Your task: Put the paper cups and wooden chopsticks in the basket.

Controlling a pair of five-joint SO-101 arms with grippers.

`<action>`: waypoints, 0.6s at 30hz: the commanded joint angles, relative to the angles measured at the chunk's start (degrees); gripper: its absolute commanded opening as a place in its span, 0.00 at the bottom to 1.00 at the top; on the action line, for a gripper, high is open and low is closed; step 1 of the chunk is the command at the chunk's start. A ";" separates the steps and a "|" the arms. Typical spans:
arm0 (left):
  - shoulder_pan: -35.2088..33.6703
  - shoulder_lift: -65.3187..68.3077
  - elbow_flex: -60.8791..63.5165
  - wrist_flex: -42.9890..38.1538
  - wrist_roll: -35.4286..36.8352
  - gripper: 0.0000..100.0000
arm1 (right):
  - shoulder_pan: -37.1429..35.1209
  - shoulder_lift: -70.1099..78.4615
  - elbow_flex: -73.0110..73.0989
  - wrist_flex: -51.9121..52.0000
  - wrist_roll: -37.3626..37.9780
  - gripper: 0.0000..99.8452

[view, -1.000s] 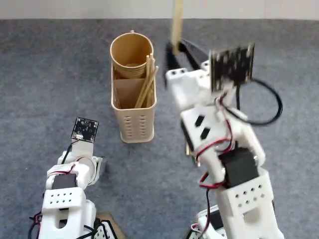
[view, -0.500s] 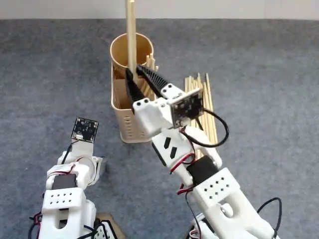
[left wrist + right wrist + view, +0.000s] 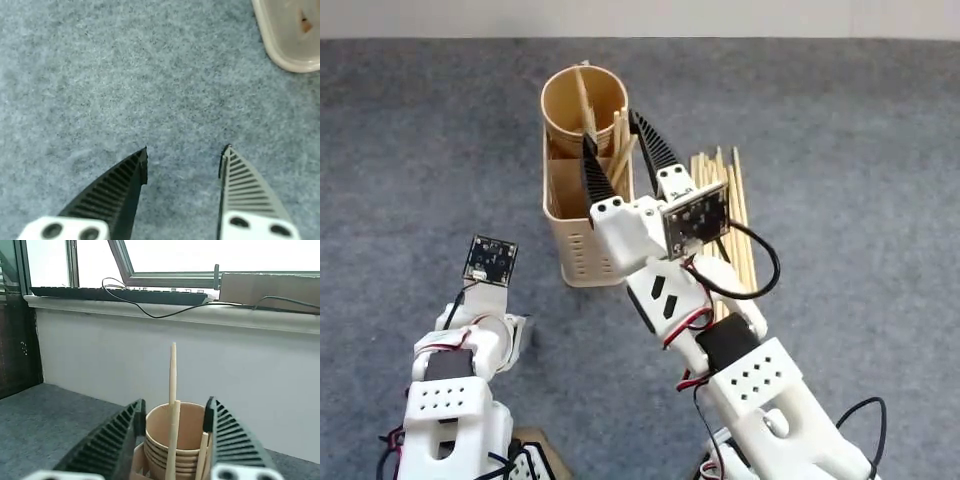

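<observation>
- Nearest to you, lower left of the high view: your left gripper (image 3: 185,148) hangs over the carpet (image 3: 100,75). Its fingers are spread with nothing between them. A corner of the basket (image 3: 290,45) pokes in at the upper right of that wrist view, well apart from the fingers.
- Mid-frame, the loose chopsticks (image 3: 735,205) lie in a pile on the carpet, right of the basket and partly under your right arm.
- Your right gripper (image 3: 610,126) is over the basket's far end, fingers wide apart, not pinching anything.
- The basket stands upright, left of centre, with a few sticks (image 3: 618,150) leaning along its right wall.
- Farthest back, the stacked cups (image 3: 570,105) sit in the basket's far compartment. One chopstick (image 3: 584,100) stands tilted inside them.
</observation>
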 commanded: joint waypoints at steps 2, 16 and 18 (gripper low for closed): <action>0.84 -0.04 0.04 -0.62 -0.97 0.26 | 5.76 -1.89 -2.15 7.60 0.88 0.17; 0.84 -0.04 0.13 -0.62 -0.97 0.26 | 31.52 17.10 -26.33 61.49 8.79 0.17; 0.84 -0.04 0.13 -0.62 -0.97 0.26 | 31.43 24.31 -23.43 57.98 9.49 0.17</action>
